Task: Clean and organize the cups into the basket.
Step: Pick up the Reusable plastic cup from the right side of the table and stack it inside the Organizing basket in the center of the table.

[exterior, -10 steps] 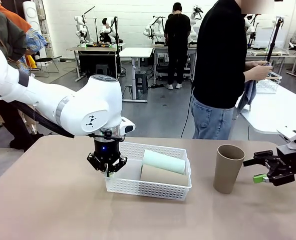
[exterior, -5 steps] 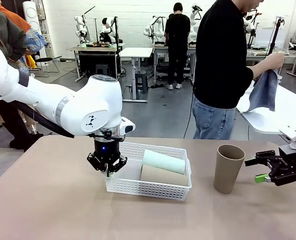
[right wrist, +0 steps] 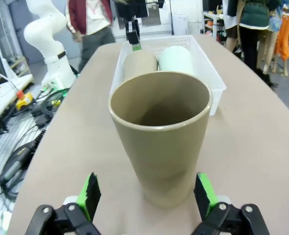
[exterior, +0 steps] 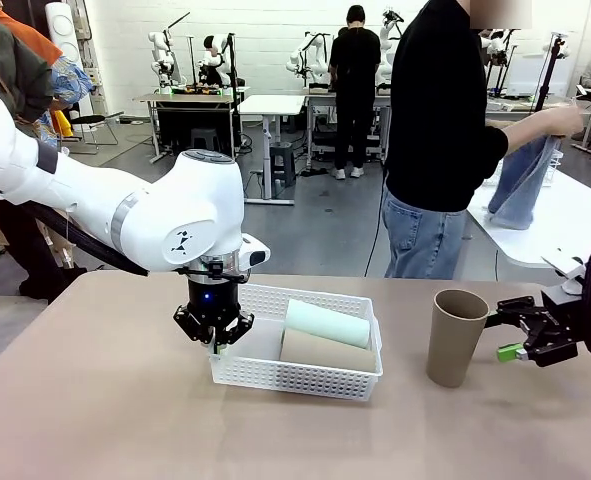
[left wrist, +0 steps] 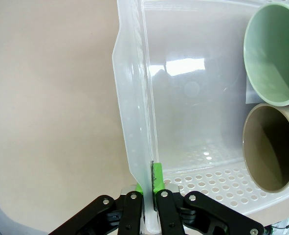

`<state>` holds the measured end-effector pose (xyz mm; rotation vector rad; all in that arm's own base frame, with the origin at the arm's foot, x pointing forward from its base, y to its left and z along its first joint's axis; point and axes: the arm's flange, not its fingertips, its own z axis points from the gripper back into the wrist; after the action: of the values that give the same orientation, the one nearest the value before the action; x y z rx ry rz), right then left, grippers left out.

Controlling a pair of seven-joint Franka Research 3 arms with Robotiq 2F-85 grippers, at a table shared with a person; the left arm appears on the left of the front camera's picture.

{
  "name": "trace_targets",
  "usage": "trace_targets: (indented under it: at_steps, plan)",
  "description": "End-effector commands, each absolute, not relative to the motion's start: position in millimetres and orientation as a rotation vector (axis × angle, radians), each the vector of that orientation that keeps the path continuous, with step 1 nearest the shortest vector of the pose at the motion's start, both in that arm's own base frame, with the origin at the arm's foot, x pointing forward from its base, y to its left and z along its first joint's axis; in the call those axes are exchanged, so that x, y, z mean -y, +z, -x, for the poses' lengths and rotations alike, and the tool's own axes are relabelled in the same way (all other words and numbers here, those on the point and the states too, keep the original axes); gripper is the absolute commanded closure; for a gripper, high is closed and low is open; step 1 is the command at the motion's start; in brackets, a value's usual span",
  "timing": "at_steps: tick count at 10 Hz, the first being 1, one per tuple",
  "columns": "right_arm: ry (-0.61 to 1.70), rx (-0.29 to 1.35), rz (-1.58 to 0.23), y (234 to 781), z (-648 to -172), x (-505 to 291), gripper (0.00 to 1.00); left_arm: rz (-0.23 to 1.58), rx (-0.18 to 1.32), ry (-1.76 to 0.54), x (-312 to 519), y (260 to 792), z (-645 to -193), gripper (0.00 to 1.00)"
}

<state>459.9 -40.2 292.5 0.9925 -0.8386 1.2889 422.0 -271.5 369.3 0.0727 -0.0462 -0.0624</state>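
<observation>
Tan cup (exterior: 455, 337) stands upright near the right edge of the table (exterior: 95, 420), just right of the basket (exterior: 305, 378); right gripper (exterior: 502, 338), fingers apart, faces its side and is nearer; left gripper (exterior: 215, 338) is clamped on the basket's left wall

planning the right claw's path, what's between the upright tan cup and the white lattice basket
Bare tabletop, per the front view, separates the tan paper cup from the white lattice basket.
</observation>
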Motion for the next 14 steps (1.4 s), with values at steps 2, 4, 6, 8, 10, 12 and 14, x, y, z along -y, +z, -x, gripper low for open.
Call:
trace_targets:
  at_steps: [2, 4, 6, 8, 10, 12, 14]
  plan:
    - [1.338, 0.85, -1.006, 286.4, -469.4, 34.6, 0.0, -0.077, 0.049, -0.063, 272.0, 369.8, -420.2, 1.0]
    - [1.337, 0.839, -1.025, 280.3, -473.3, 26.3, 0.0, -0.077, 0.049, -0.063, 272.0, 369.8, -420.2, 1.0]
    - [1.336, 0.816, -1.037, 271.4, -480.9, 12.9, 0.0, -0.077, 0.049, -0.063, 272.0, 369.8, -420.2, 1.0]
    - [1.34, 0.792, -1.025, 264.2, -487.7, 1.1, 0.0, -0.077, 0.049, -0.063, 272.0, 369.8, -420.2, 1.0]
    - [1.324, 0.768, -1.04, 257.0, -494.1, -9.9, 0.0, -0.077, 0.049, -0.063, 272.0, 369.8, -420.2, 1.0]
    - [1.324, 0.744, -1.047, 249.8, -500.1, -23.0, 0.0, -0.077, 0.049, -0.063, 272.0, 369.8, -420.2, 1.0]
    - [1.33, 0.755, -1.086, 247.9, -501.6, -35.0, 0.0, -0.077, 0.049, -0.063, 272.0, 369.8, -420.2, 1.0]
